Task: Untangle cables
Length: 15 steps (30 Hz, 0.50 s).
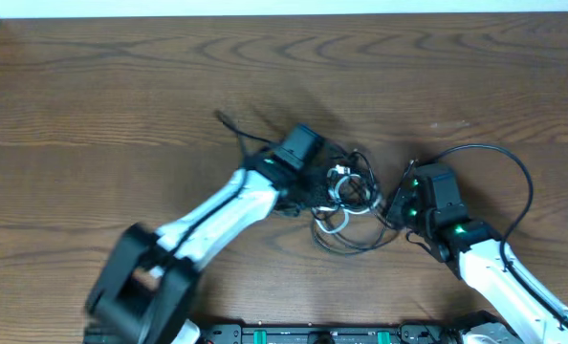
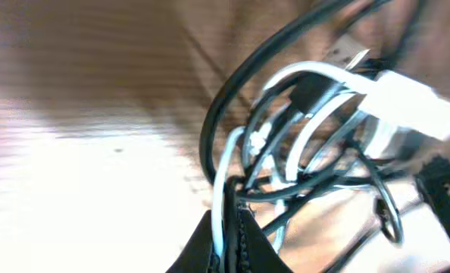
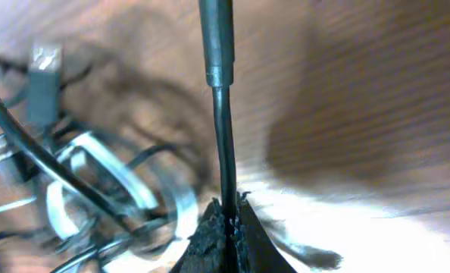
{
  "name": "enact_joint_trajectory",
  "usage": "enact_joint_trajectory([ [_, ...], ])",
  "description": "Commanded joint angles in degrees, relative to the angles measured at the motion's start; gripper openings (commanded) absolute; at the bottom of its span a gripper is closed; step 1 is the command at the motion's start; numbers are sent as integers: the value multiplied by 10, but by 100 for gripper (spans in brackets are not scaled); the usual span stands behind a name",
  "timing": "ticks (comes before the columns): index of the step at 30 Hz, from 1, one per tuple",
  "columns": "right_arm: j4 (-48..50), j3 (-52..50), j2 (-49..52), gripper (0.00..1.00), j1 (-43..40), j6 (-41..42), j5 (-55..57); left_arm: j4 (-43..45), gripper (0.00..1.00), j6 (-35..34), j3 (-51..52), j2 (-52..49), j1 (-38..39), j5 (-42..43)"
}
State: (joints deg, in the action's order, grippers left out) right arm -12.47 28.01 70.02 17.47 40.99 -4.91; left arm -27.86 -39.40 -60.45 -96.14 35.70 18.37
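At mid-table, cables [image 1: 346, 196] part-hidden, L claw [image 2: 229, 239] clamps white cable [image 2: 220, 178], R claw [image 3: 229, 227] clamps black cable [image 3: 223, 144].

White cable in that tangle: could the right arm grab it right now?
Probably not yet: the right fingers are shut on a black cable; the white cable lies close beside.

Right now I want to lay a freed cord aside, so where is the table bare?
Bare: the far strip of table beyond the tangled cables, and the area left of the left arm. Crowded: the centre, between left hand and right hand.
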Motion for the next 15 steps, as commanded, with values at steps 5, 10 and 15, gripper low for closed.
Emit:
enact_joint_trajectory([
  [5, -7, 6, -57, 1, -97, 3, 31, -63, 8, 63, -2, 135, -71, -16],
  [10, -38, 6, -99, 1, -164, 21, 28, -84, 8, 62, -2, 188, -97, -31],
  [15, -53, 6, -130, 1, -224, 44, -27, -100, 8, 62, -2, 210, -99, -62],
])
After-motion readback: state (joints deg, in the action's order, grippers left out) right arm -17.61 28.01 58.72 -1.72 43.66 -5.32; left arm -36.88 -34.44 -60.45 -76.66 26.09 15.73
